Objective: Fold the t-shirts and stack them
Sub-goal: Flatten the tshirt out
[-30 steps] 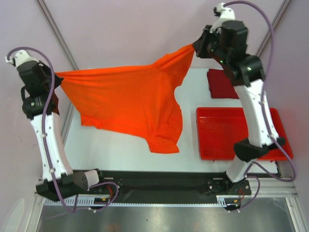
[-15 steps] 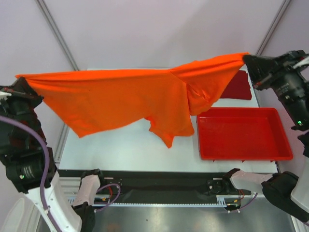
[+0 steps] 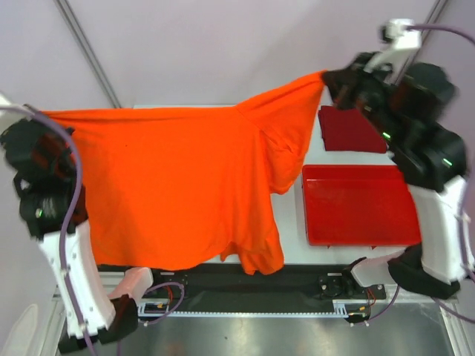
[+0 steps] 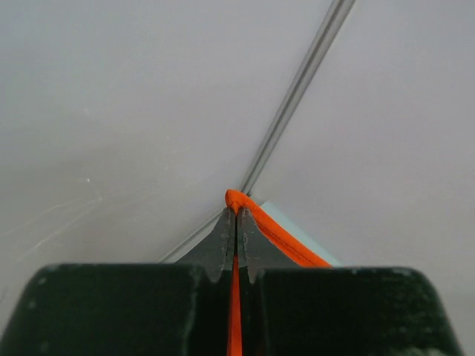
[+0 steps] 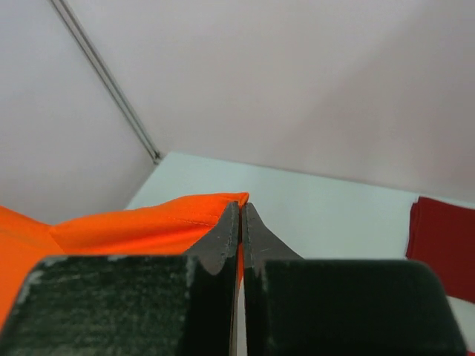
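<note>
The hanging t-shirt (image 3: 185, 193) was stretched between the two grippers, above the left and middle of the table (image 3: 292, 222). The left gripper (image 4: 236, 222) was clamped on one corner at the scene's far left. The right gripper (image 3: 327, 76) was clamped on another corner at the far right, over the table's far edge. The cloth's lower edge draped past the table's near edge. To its right, the tray (image 3: 356, 208) lay on the table's near right part. The folded t-shirt (image 3: 352, 132) lay on the table just behind the tray, near the far right corner and beside the right gripper.

Soft even light, blurred arms
</note>
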Tool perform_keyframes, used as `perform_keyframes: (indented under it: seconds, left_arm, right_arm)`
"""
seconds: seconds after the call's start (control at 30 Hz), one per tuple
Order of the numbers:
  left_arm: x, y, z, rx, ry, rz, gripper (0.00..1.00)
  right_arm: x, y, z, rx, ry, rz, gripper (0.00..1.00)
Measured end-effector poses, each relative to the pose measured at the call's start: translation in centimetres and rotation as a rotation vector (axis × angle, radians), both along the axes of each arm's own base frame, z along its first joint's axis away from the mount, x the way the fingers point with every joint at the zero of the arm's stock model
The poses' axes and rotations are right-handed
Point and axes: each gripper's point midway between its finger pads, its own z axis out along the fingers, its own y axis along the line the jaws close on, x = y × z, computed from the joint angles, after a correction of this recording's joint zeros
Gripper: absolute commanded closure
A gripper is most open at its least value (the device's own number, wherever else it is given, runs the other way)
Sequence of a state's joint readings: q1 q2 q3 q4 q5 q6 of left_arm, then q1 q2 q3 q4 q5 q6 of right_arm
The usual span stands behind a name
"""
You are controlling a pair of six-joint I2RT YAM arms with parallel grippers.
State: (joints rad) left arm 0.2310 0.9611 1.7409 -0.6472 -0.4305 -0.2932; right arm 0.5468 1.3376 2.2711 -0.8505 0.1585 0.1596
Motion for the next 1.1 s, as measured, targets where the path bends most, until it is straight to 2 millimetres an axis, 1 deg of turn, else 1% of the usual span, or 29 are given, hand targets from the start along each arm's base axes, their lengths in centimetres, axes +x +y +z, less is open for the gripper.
perform_keyframes:
  seconds: [0.07, 0.1, 0.17, 0.23, 0.27, 0.3, 0.37, 0.4, 0.47, 0.5, 0.53, 0.6, 0.63, 0.77, 0.83, 0.9, 0.97, 1.0, 1.1]
  left_arm:
    - [3.0, 1.2, -3.5, -0.017, 0.108, 0.026, 1.00]
    - [4.6, 1.8, -5.5, -0.026, 0.168, 0.036, 1.00]
    - [7.1, 2.7, -9.2, -0.041, 0.282, 0.047, 1.00]
    - [9.1, 3.3, -12.4, -0.059, 0.381, 0.048, 1.00]
    - [9.8, 3.5, -13.7, -0.069, 0.421, 0.046, 0.99]
    - [10.2, 3.7, -14.5, -0.077, 0.446, 0.044, 1.00]
    - [10.4, 4.0, -14.7, -0.093, 0.456, 0.034, 1.00]
    - [10.4, 4.1, -14.3, -0.099, 0.448, 0.031, 1.00]
    - [10.1, 4.2, -12.0, -0.104, 0.387, 0.024, 1.00]
    - [9.9, 4.0, -10.2, -0.099, 0.344, 0.015, 1.00]
    - [9.8, 3.9, -9.3, -0.095, 0.321, 0.010, 1.00]
    - [9.2, 3.3, -6.8, -0.088, 0.242, -0.011, 1.00]
    - [8.8, 3.0, -6.0, -0.084, 0.217, -0.020, 1.00]
    - [7.0, 1.7, -4.2, -0.081, 0.149, -0.055, 1.00]
    - [5.8, 1.2, -3.1, -0.069, 0.116, -0.064, 1.00]
    - [4.2, 0.6, -1.8, -0.055, 0.080, -0.066, 1.00]
    - [2.5, 0.0, 0.1, -0.036, 0.030, -0.070, 1.00]
    - [1.5, -0.4, 1.4, -0.020, -0.005, -0.071, 1.00]
    - [-1.9, -1.5, 4.9, 0.025, -0.106, -0.065, 1.00]
  right_arm:
    - [3.0, 1.8, -1.9, -0.029, 0.039, 0.001, 1.00]
    - [4.8, 3.0, -3.0, -0.045, 0.064, 0.003, 1.00]
    - [8.2, 5.1, -5.4, -0.077, 0.117, 0.007, 1.00]
    - [10.7, 6.6, -7.3, -0.103, 0.155, 0.009, 1.00]
    - [11.7, 7.2, -8.1, -0.115, 0.172, 0.009, 1.00]
    - [12.2, 7.5, -8.7, -0.125, 0.183, 0.009, 1.00]
    - [12.4, 7.7, -9.6, -0.142, 0.206, 0.009, 1.00]
    - [12.3, 7.5, -9.5, -0.141, 0.204, 0.008, 1.00]
    - [11.4, 7.0, -8.3, -0.127, 0.182, 0.009, 1.00]
    - [10.7, 6.6, -7.6, -0.118, 0.168, 0.009, 1.00]
    - [10.2, 6.3, -6.9, -0.108, 0.153, 0.008, 1.00]
    - [8.3, 5.1, -4.7, -0.080, 0.111, 0.008, 1.00]
    - [7.2, 4.5, -3.6, -0.065, 0.088, 0.009, 1.00]
    - [2.3, 1.7, 0.3, 0.005, 0.003, 0.013, 1.00]
    - [-0.5, 0.3, 1.8, 0.043, -0.034, 0.025, 1.00]
    - [-3.2, -1.0, 3.0, 0.078, -0.070, 0.040, 1.00]
    - [-5.5, -2.0, 3.5, 0.104, -0.089, 0.059, 1.00]
    - [-6.5, -2.4, 3.9, 0.115, -0.101, 0.069, 1.00]
    - [-8.9, -3.5, 4.6, 0.139, -0.130, 0.089, 1.00]
